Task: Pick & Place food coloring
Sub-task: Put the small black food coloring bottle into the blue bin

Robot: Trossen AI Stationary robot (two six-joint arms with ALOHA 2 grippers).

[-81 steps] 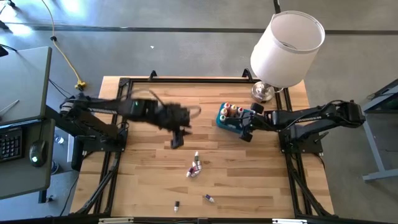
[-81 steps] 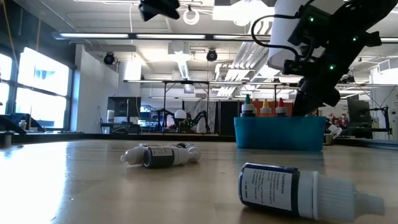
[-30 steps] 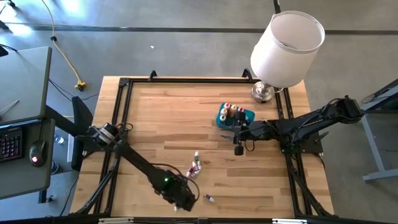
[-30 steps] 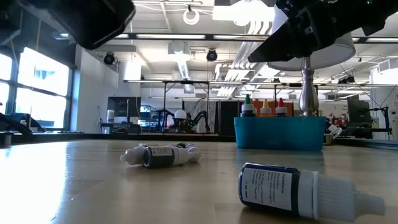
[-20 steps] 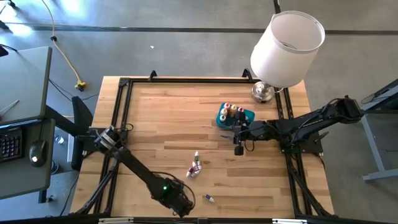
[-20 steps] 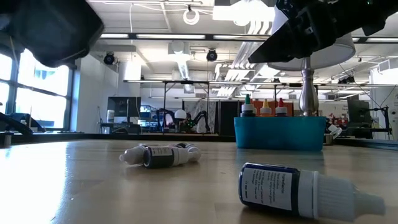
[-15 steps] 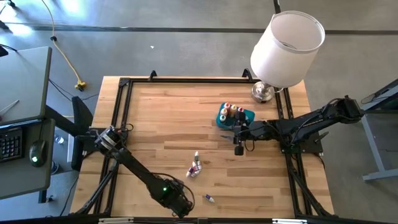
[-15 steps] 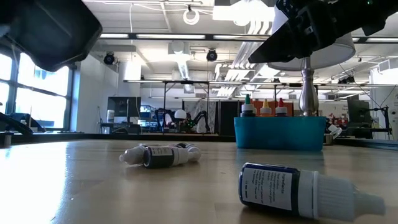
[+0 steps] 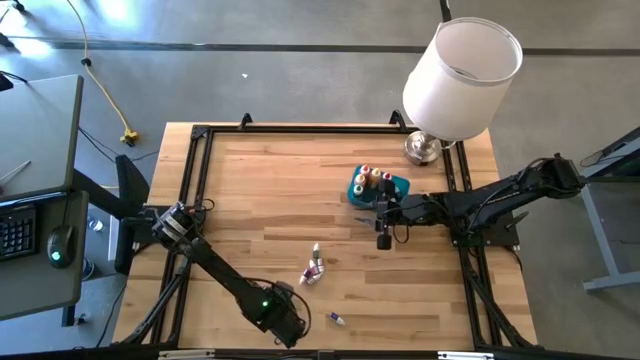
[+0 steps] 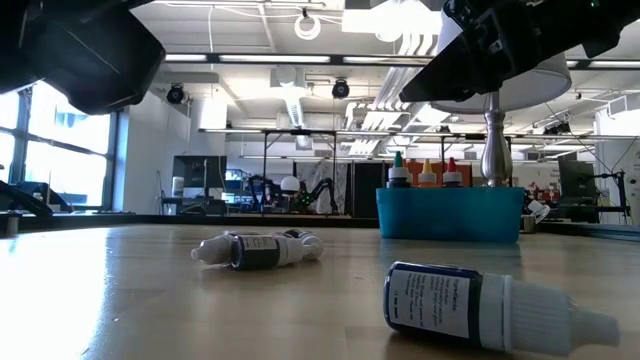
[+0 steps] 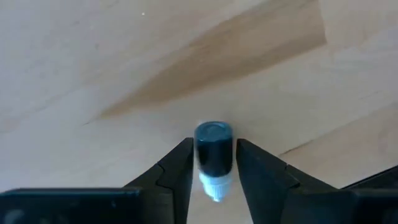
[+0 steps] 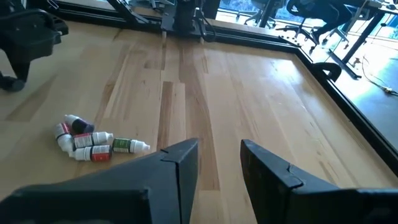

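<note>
My left gripper [image 9: 284, 328] is down at the table's near edge, shut on a small dark food coloring bottle [image 11: 213, 155] with a white dropper tip; in the high view the gripper hides that bottle. My right gripper [image 9: 383, 240] hangs open and empty just near of the teal bin [image 9: 378, 188], where several bottles stand upright. A cluster of bottles [image 9: 314, 268] lies on its side mid-table and also shows in the right wrist view [image 12: 87, 140]. One more bottle [image 9: 335, 320] lies near the front edge. My left gripper has the dark bottle's body [image 11: 211, 163] between its two fingers [image 11: 183, 163], one on each side, coming from above. The bottle lies along the fingers, its dark flat end [image 11: 213, 133] pointing away and its white tip [image 11: 216, 191] toward the wrist. Whether it still rests on the wood I cannot tell.
A lamp with a white shade [image 9: 462, 75] stands on its metal base [image 9: 422, 148] at the far right corner, behind the bin. A black frame [image 9: 300, 128] runs round the wooden table. In the low view the lone bottle [image 10: 490, 310] lies close in front and the bin [image 10: 450, 212] farther back.
My left gripper has moved a long way toward the table's near edge and far down over the bottle there, then kept still. The right arm has moved up and away from the bin; the bottles on the table have not moved.
</note>
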